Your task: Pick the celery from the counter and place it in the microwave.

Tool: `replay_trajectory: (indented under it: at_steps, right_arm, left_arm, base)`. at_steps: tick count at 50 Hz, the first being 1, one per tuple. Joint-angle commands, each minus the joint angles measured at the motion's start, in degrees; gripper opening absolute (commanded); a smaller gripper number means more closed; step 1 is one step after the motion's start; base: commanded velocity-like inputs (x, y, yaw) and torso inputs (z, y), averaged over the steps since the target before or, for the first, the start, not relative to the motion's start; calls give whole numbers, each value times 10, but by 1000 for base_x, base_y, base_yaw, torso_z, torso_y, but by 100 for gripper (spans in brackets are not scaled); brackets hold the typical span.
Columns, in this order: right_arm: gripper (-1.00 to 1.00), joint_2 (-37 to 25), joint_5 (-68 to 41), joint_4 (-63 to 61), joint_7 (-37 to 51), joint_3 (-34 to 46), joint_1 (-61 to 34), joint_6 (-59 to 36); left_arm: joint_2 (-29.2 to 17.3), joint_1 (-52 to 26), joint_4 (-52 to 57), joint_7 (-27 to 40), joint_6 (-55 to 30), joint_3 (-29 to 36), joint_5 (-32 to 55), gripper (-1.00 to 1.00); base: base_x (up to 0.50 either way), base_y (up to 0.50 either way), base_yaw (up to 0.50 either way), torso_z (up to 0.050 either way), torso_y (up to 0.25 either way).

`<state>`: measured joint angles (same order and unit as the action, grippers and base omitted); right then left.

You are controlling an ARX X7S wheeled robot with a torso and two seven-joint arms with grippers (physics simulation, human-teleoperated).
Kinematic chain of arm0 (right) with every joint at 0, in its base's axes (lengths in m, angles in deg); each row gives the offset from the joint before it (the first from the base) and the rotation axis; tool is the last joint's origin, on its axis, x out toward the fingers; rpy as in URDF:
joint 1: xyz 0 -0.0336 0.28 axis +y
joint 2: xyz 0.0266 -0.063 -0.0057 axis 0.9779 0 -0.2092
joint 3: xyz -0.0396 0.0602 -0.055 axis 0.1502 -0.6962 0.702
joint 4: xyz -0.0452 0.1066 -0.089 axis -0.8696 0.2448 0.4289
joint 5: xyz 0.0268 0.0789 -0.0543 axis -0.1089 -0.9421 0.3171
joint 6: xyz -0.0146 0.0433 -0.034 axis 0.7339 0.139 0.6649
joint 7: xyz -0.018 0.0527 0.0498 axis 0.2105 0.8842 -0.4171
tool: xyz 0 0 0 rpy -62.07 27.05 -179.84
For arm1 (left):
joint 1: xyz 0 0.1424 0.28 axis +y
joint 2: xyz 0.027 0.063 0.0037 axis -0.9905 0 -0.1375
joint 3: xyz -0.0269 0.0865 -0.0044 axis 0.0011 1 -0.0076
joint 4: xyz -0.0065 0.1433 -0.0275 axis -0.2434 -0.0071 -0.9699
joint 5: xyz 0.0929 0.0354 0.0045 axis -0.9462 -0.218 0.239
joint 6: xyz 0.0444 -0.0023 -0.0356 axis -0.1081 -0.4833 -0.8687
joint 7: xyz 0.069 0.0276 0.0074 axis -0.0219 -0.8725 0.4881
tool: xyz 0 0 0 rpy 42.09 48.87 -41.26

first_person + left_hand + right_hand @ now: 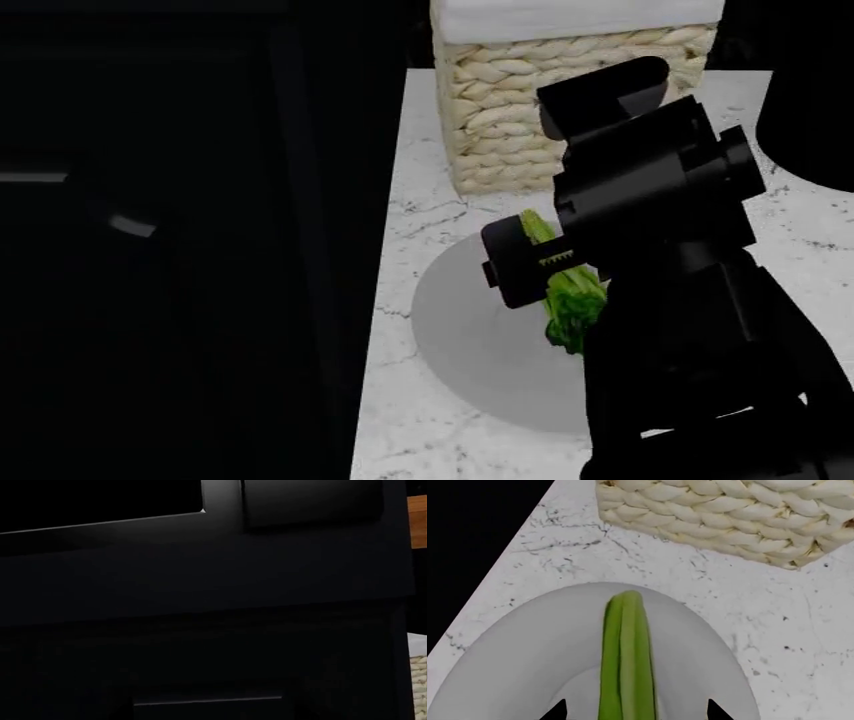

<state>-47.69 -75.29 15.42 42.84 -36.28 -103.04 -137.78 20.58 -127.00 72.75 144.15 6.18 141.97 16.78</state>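
The celery [627, 655] lies on a round grey plate [520, 655] on the white marble counter [774, 630], its pale stalk end pointing toward a woven basket. In the head view its dark leafy tuft [571, 300] shows beside my right arm. My right gripper [635, 712] is open, one black fingertip [557, 711] on each side of the stalk and both apart from it. The microwave [200, 250] is above the big dark cabinet at the left. The left wrist view is filled by their dark fronts [200, 580]; my left gripper cannot be made out in the dark.
A woven basket [574, 90] with a white liner stands on the counter behind the plate [467, 340]. The counter's left edge [380, 330] borders the dark cabinet. A wood-coloured strip [418, 522] and a bit of basket [419, 680] show past the dark front.
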Motion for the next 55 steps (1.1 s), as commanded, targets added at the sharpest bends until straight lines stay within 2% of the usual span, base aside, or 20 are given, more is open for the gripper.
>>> replay_trajectory:
  at_steps: [1, 8, 32, 55]
  right_arm:
    - [100, 5, 33, 0, -3, -32, 9, -2]
    - [100, 7, 37, 0, -3, -30, 11, -3]
    - [100, 7, 39, 0, -4, -16, 26, -5]
    - [100, 6, 37, 0, -5, -15, 28, -10]
  left_arm:
    - [7, 0, 0, 0, 0, -9, 10, 100]
    - [11, 0, 0, 0, -2, -18, 17, 100]
    - [-6, 0, 0, 0, 5, 17, -15, 100]
    - [4, 0, 0, 0, 1, -5, 6, 100]
  base:
    - [0, 0, 0, 0, 0]
    - [0, 0, 0, 0, 0]
    - [0, 0, 0, 0, 0]
    - [0, 0, 0, 0, 0]
